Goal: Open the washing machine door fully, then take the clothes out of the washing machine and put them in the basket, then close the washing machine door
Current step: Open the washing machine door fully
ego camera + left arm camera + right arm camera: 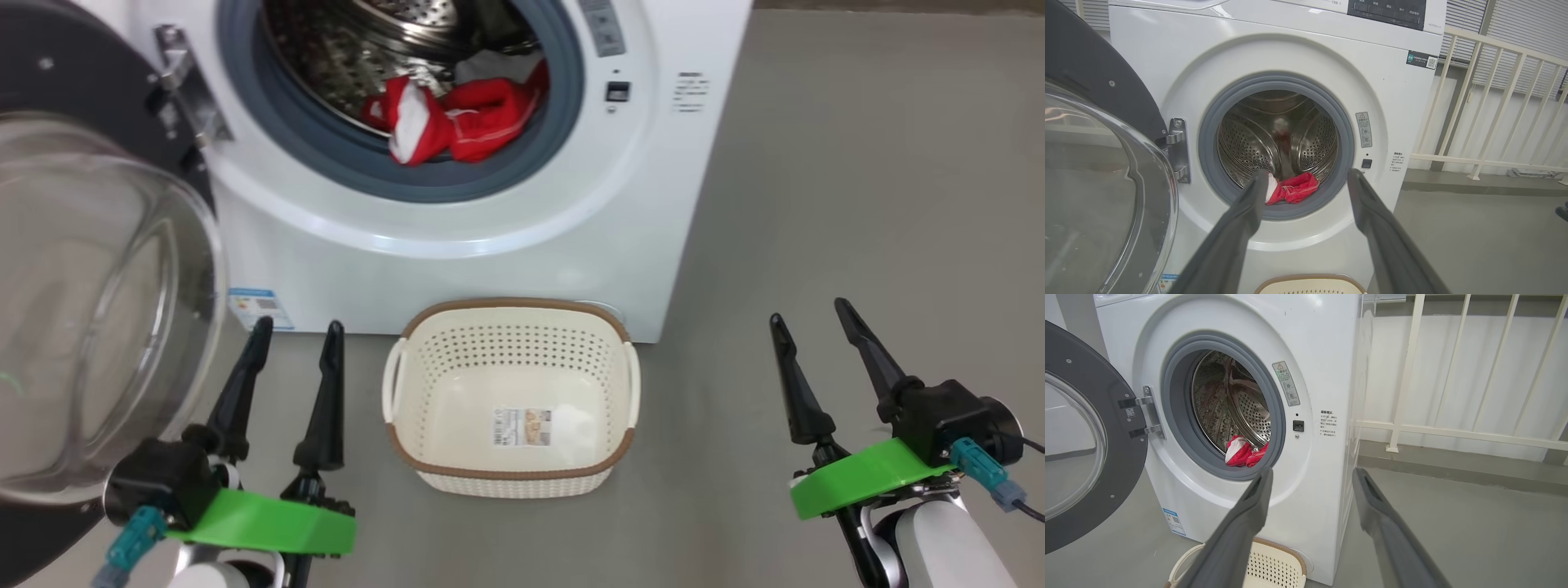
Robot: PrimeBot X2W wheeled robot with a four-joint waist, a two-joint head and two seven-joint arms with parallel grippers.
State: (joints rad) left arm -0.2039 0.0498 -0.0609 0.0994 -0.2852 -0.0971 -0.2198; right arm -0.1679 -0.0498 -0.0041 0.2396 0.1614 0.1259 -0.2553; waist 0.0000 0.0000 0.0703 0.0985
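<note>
The white washing machine (pixel 522 269) stands ahead with its door (pixel 82 310) swung open to the left, glass bowl bulging toward me. Red and white clothes (pixel 457 118) lie at the front of the steel drum, also seen as clothes (pixel 1294 190) and clothes (pixel 1245 452). The cream basket (pixel 513 482) sits on the floor right before the machine with nothing but a sticker inside. My left gripper (pixel 298 335) hovers open between door and basket. My right gripper (pixel 812 314) hangs open over bare floor right of the basket. Both hold nothing.
Grey floor (pixel 857 204) stretches to the right of the machine. A cream railing (pixel 1453 428) runs along a wall behind and right of it. The open door (pixel 1098 183) takes up the space at my left.
</note>
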